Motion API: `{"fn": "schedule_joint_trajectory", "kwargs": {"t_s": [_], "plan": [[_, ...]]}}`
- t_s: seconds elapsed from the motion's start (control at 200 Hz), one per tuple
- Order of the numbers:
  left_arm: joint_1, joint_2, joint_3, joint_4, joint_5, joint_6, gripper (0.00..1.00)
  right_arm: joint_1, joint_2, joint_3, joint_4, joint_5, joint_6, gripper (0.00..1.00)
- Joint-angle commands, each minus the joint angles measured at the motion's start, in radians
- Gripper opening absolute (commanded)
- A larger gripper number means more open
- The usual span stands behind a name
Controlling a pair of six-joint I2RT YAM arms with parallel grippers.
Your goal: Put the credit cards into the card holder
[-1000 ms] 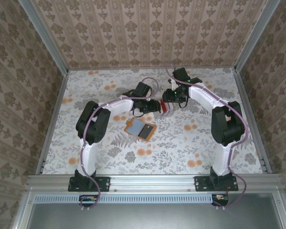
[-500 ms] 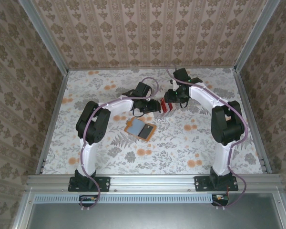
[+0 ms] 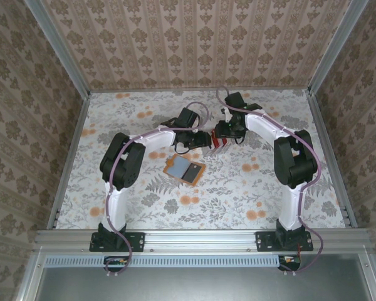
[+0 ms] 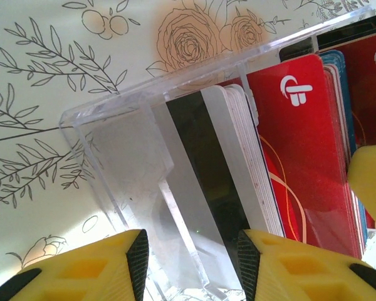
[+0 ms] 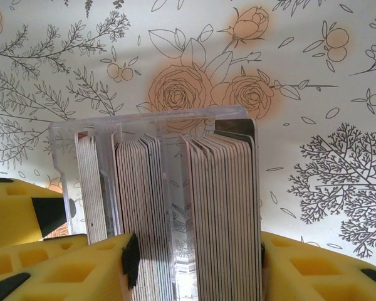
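A clear plastic rack (image 4: 122, 157) stands on the floral table, packed upright with credit cards (image 4: 304, 138), red and white. In the top view it shows as a red patch (image 3: 217, 140) between both grippers. My left gripper (image 4: 191, 263) is shut across the rack's empty end bay, one pad at the outer wall, the other against a black-striped card (image 4: 200, 157). My right gripper (image 5: 194, 257) is part open around a thick bunch of card edges (image 5: 222, 207) in the rack (image 5: 62, 150). The orange card holder (image 3: 175, 168) lies flat nearer the bases, a grey card (image 3: 190, 168) on it.
The right gripper's yellow finger (image 4: 371, 182) shows at the edge of the left wrist view, and the left gripper's finger (image 5: 15, 210) in the right wrist view. Aluminium rails (image 3: 69, 157) and patterned walls fence the table.
The right arm has moved down a little, bringing its gripper closer over the rack. The left arm and the orange holder have stayed put.
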Motion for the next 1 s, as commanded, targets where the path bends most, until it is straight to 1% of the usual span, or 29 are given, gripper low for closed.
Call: {"fn": "schedule_joint_trajectory", "kwargs": {"t_s": [0.0,0.855,0.99], "plan": [[-0.008,0.024,0.019,0.017,0.013,-0.013,0.46,0.021,-0.052,0.046,-0.051,0.0,-0.016,0.51],[-0.01,0.021,0.003,0.033,0.013,-0.019,0.46,0.061,-0.085,0.083,-0.093,0.019,-0.026,0.51],[-0.009,0.023,0.004,0.037,0.017,-0.019,0.45,0.062,-0.058,0.081,-0.087,0.006,-0.025,0.51]]}}
